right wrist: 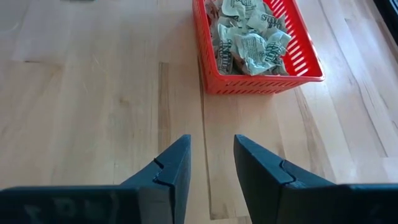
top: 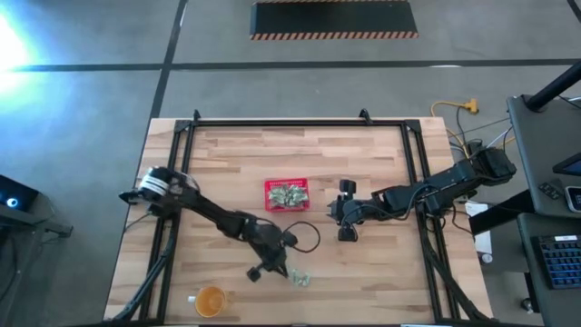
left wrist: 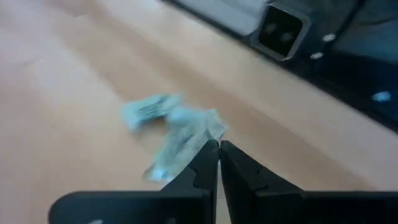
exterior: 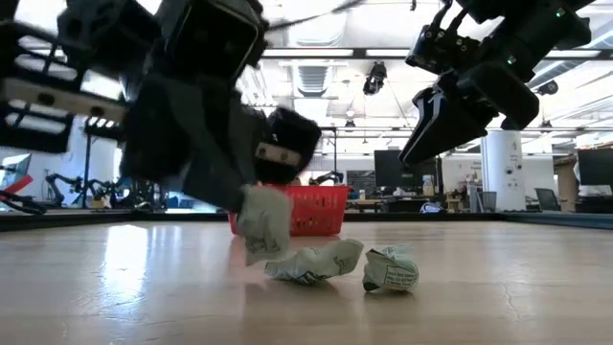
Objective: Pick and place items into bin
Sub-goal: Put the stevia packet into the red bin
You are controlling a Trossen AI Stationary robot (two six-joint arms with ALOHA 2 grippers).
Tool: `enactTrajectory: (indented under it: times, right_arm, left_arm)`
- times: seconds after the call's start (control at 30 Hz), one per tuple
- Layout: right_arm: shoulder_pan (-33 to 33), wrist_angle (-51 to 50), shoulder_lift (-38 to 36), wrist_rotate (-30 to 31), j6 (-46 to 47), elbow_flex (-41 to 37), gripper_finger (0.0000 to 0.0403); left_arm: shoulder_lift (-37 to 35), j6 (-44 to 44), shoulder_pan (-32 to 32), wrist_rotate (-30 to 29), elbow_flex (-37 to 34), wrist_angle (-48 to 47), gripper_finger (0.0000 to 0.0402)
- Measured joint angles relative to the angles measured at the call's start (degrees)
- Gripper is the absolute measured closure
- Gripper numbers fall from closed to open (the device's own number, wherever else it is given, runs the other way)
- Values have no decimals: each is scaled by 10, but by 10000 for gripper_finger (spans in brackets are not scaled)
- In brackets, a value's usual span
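Nearest the table's front edge stands a round orange cup [top: 210, 301], alone on the bare wooden table [top: 236, 163]. Just behind it and to the right lie loose pale green and white packets [top: 300, 278], crumpled on the wood. The left gripper [top: 275, 264] is down among them, its fingers [left wrist: 205, 167] pressed together with the edge of one packet [exterior: 263, 223] pinched between the tips; from the low camera that packet hangs just above the wood, beside two others [exterior: 316, 262] resting on the table. Farther back, near the table's middle, sits the red basket [top: 288, 194], already holding several wrapped packets [right wrist: 249, 37]. The right gripper [top: 346, 212] hovers just to the right of the basket, its fingers [right wrist: 177, 171] apart and holding nothing.
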Motion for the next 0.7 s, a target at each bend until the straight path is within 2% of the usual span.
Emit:
enactTrajectory:
  times: [0.1, 0.3, 0.4, 0.6, 0.7]
  right_arm:
    - [0, 0, 0, 0, 0, 0, 292]
    - [0, 2, 0, -3, 1, 0, 296]
    - [0, 8, 0, -38, 2, 0, 296]
    - [2, 47, 0, -114, 2, 0, 296]
    - [7, 81, 6, -160, 2, 0, 296]
  left_arm:
    - [-51, 26, 0, -91, -1, -82, 401]
    - [-134, 49, -3, -395, -12, -179, 402]
    - [-159, 74, -3, -521, -15, -195, 402]
    - [-185, 145, 9, -657, -18, -197, 402]
    - [-186, 151, 31, -677, -21, -215, 402]
